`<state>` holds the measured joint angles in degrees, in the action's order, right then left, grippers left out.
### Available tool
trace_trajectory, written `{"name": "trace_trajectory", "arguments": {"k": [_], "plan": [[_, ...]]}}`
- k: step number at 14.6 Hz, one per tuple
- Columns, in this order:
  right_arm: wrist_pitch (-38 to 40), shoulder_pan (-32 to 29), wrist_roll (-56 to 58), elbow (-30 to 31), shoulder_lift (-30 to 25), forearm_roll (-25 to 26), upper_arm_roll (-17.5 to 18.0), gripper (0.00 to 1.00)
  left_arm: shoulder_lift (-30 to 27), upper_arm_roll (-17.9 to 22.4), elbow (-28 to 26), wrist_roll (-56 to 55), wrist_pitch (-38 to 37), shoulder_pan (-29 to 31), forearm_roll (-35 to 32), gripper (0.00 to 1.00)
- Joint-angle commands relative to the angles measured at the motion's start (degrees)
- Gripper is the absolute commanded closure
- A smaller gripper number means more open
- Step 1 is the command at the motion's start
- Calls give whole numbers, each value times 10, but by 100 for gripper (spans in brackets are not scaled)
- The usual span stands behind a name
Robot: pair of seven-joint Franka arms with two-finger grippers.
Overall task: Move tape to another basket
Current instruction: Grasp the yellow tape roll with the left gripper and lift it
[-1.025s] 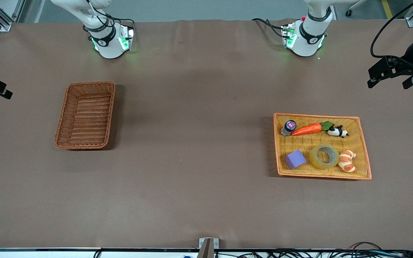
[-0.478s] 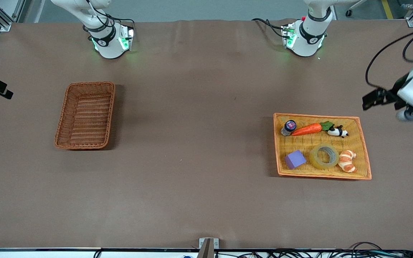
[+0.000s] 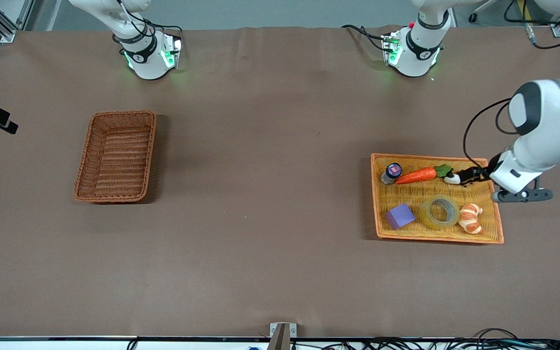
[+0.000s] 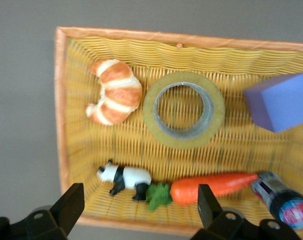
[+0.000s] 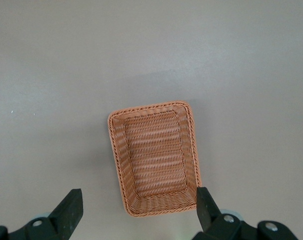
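Observation:
The tape, a yellowish ring, lies flat in the orange-yellow basket at the left arm's end of the table, between a purple block and a croissant. It also shows in the left wrist view. My left gripper is open and empty, over that basket's rim beside the toy panda; in the left wrist view the jaws stand wide apart. The reddish-brown basket stands empty toward the right arm's end and shows in the right wrist view. My right gripper is open and waits high above it.
The orange-yellow basket also holds a croissant, a purple block, a carrot, a toy panda and a small bottle. The brown table top is bare between the two baskets.
My left arm has swung in from the table's edge and come down over the orange-yellow basket's rim by the panda. The right arm and the objects have not moved.

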<state>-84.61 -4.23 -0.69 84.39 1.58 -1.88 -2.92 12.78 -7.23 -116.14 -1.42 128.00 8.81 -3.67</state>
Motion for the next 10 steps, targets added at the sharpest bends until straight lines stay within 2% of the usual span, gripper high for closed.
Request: {"name": "trace_trajectory", "arguments": {"k": [1,2,5,10], "plan": [[1,-13,10,6,-5,-14,6,0,43,-1,1,-20,51,2,-5,0],[1,-13,10,6,-5,-15,6,0,58,0,1,-31,68,2,-5,2],[1,-13,10,6,-5,-14,5,0,93,0,4,-71,102,3,-5,23],[-1,-10,10,6,-5,-14,5,0,145,1,5,-151,166,10,-5,31]]}}
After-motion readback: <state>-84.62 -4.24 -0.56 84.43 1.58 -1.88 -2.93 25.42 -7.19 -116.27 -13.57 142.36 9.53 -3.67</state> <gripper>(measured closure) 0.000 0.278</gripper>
